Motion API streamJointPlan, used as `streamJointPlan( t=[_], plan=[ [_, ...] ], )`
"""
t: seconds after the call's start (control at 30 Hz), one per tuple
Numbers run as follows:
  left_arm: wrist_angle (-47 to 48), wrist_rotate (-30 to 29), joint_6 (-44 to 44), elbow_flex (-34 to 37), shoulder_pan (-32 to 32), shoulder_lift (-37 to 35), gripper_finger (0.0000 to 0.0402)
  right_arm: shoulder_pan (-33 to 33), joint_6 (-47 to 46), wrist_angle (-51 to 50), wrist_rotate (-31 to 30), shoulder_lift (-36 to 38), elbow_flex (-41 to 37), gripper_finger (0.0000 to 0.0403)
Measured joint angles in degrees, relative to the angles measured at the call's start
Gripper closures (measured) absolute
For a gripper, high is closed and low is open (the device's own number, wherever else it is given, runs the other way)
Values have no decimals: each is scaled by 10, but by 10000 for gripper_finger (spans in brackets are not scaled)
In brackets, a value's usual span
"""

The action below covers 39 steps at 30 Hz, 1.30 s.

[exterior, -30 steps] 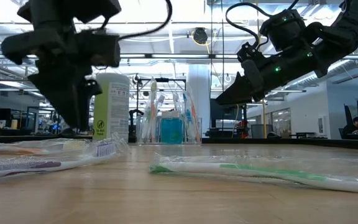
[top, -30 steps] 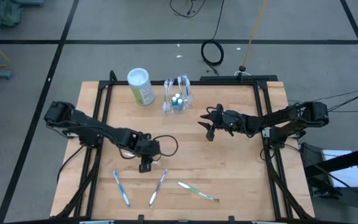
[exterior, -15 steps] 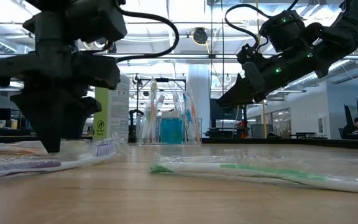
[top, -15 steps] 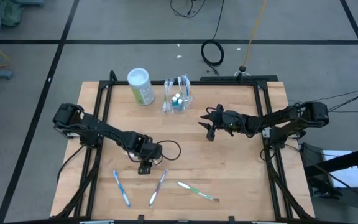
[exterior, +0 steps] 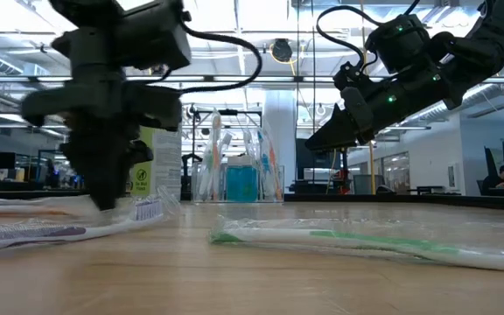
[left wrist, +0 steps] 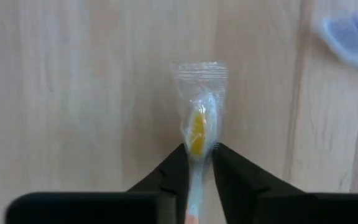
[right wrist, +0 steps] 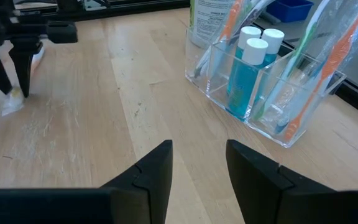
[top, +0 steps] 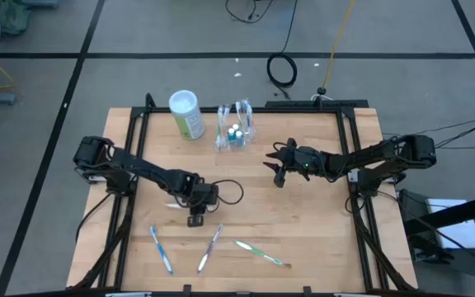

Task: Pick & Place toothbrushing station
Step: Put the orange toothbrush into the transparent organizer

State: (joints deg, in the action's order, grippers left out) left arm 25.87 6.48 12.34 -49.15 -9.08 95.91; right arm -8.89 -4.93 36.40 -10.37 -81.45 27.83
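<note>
Standing at the far side of the table (top: pixel 320 206), beside the green canister (top: pixel 186 114), the toothbrushing station (top: pixel 233 128) is judged light, stiff and slippery, and easily tipped by its tall brushes. A hold on a compartment wall is advised. The left gripper (left wrist: pixel 197 163) is closing around a wrapped toothbrush (left wrist: pixel 197 124) near the front. The right gripper (right wrist: pixel 197 160) is held open near the station, not touching it.
</note>
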Motion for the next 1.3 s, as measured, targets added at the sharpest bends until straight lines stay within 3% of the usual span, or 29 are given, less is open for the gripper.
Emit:
streamJointPlan(
  t=[0.23,0.3,0.5,0.63,0.73,0.87,1.2,1.3],
  plan=[
    [7,-64,-24,-55,47,-20,393,0,0,0,0,0,0,261],
    [7,-116,-34,-76,61,-29,390,0,0,-1,0,0,-1,261],
    [-10,-346,-27,-135,104,-67,369,0,0,-12,0,0,-2,261],
    [-129,-437,-18,-141,134,-111,380,0,0,-16,0,0,-2,261],
    [-265,-433,-55,-122,159,-134,395,0,0,-16,0,0,-2,261],
    [-441,-412,-129,-79,186,-136,386,0,0,-22,0,0,-2,261],
    [-774,-412,-87,113,238,-85,388,0,0,-22,0,0,-2,261],
    [-828,-411,-80,148,245,-70,384,0,0,-21,0,0,-2,261]
  ],
)
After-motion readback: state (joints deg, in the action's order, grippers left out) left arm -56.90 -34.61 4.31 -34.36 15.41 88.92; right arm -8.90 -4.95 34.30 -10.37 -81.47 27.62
